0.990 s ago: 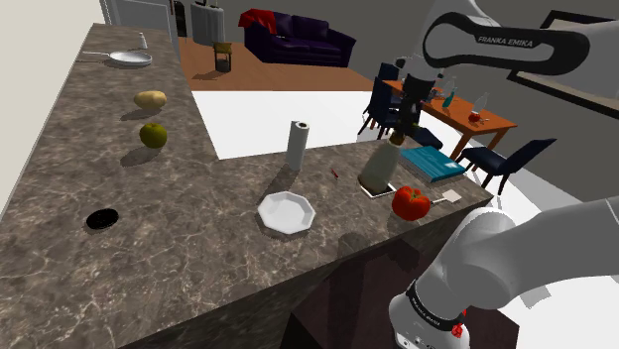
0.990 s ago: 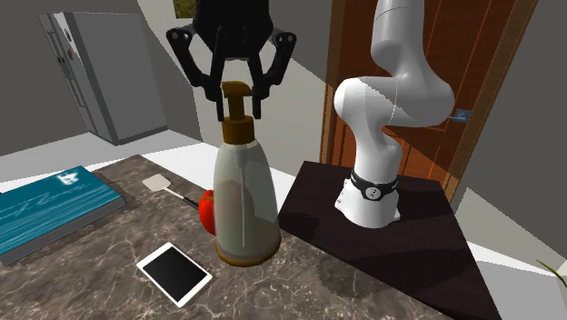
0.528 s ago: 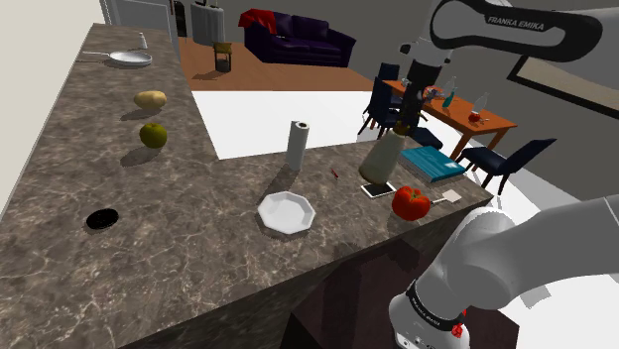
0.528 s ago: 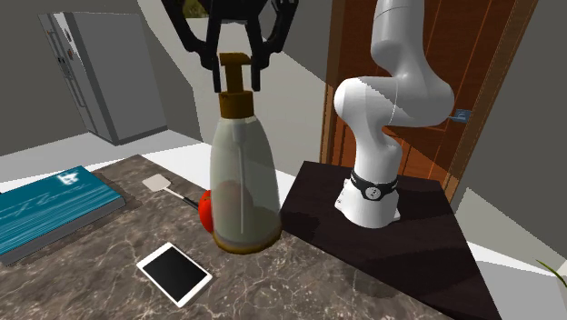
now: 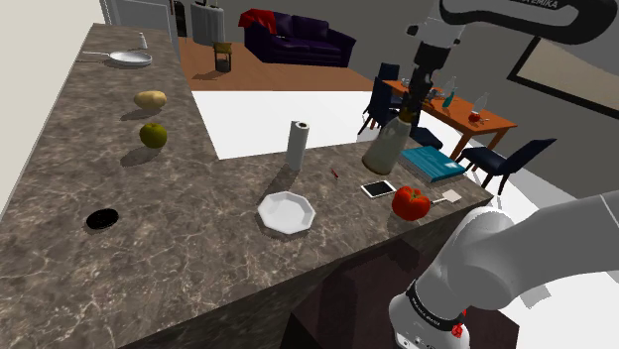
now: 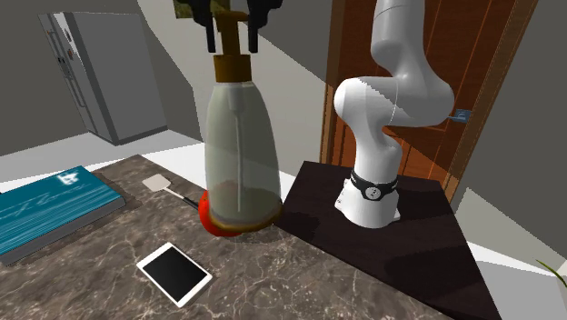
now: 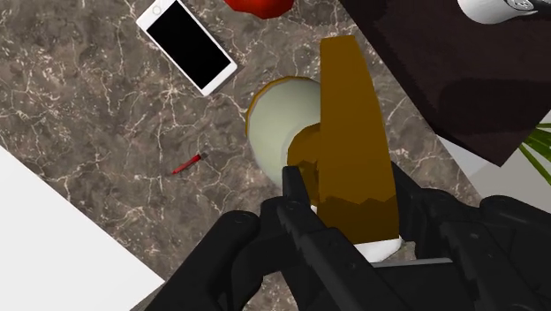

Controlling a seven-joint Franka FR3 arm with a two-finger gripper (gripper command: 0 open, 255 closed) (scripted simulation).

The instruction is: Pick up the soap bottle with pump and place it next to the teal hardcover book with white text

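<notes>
- The gripper (image 6: 232,36) has its two fingers pinched in on the brown pump at the top of the soap bottle (image 6: 238,155). They're not wide open, just as far apart as the pump is thick, and in the wrist view you can see them hugging it from both sides (image 7: 349,190).
- The bottle hangs upright under the hand and its base looks clear of the counter (image 5: 198,248). It's a see-through body with a brown collar.
- In the shoulder view the bottle (image 5: 385,147) is up over the counter's right end, near the edge that faces the dining table.
- The teal book (image 5: 433,163) lies flat at that same end of the counter, near its corner and just beside the bottle. In the second exterior view the book (image 6: 45,214) is well off to the left.
- A phone (image 7: 187,46) lies face up on the counter just beside the bottle, with a red tomato (image 5: 411,202) near the edge closest to the stand.
- A white plate (image 5: 287,212) and a paper towel roll (image 5: 297,146) sit further in, toward the middle of the counter.
</notes>
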